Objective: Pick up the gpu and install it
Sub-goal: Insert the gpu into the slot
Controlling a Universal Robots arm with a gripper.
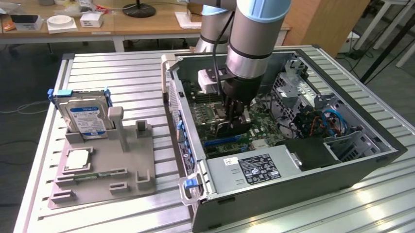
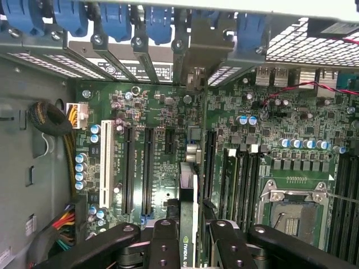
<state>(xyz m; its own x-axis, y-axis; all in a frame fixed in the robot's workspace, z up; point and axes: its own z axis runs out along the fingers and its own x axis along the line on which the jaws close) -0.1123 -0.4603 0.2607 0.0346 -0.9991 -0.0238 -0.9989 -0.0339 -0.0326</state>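
The ribbed aluminium counter [image 1: 123,73] carries an open black-and-grey steel computer case [image 1: 363,167] lying on its side, with a flat grey plastic parts tray [image 1: 129,170] just beside it toward the exterior view's left. Inside the case, a grey metal power-supply box [image 1: 259,170] with a black label fills the near end, a perforated steel drive cage [image 1: 304,90] lines the far wall, and blue cables [image 1: 331,119] curl between them. The green printed motherboard [image 2: 280,112] lies at the bottom, crowded with black expansion slots [image 2: 147,168], one white slot [image 2: 105,162], a row of metal-topped capacitors [image 2: 305,144] and a square steel processor socket [image 2: 291,213]. The silver-and-black robot arm [image 1: 250,43] reaches straight down into the case, leaving little room on either side. On the tray stands a boxy hard drive [image 1: 87,119] with a blue-and-white label. The black metal pincer [image 2: 189,238] is clamped on the thin black gpu [image 2: 188,207], held edge-on just above the motherboard, between the slots.
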